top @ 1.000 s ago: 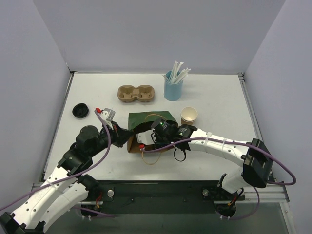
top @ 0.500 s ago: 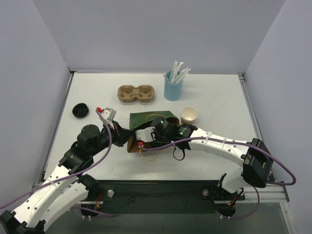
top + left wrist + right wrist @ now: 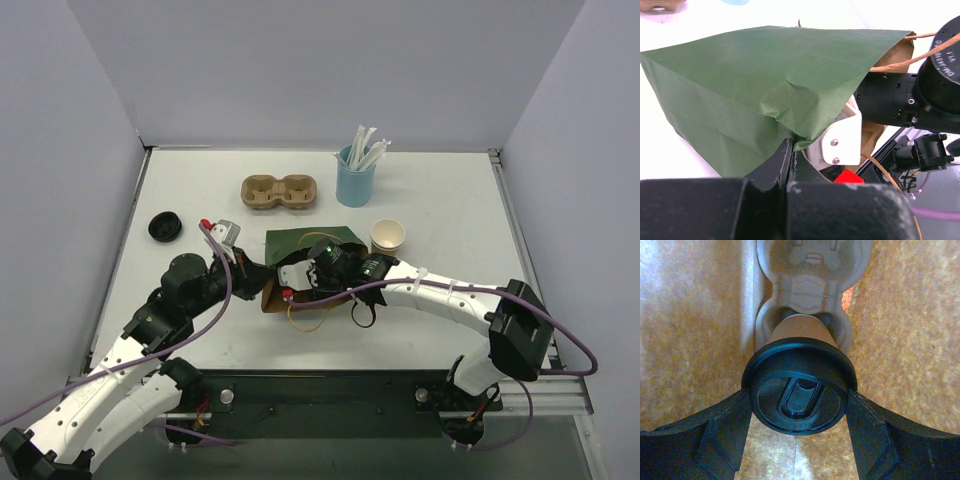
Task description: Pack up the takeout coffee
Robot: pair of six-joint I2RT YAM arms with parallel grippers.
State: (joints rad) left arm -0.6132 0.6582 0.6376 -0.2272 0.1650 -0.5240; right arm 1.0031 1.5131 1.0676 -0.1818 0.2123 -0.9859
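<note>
Elbow folded low, the left arm (image 3: 150, 330) reaches toward the green bag (image 3: 750, 85), its left gripper (image 3: 790, 165) pinched tight on the paper edge. The right arm (image 3: 450, 297) stretches across, its right gripper (image 3: 799, 405) buried in the bag mouth and clasping a lidded cup (image 3: 799, 390) (black lid facing the wrist camera). A small tan paper cup stands on the table (image 3: 450, 220) just right of the bag.

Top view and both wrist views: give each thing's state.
Green paper bag: upright, edge pinched by left gripper.
Black-lidded tan cup: inside bag, clamped by right gripper.
Small tan paper cup: upright, unlidded, outside bag.
Brown two-hole pulp carrier: empty.
Light-blue cup: upright, holding white straws.
Round black lid: lying loose.
</note>
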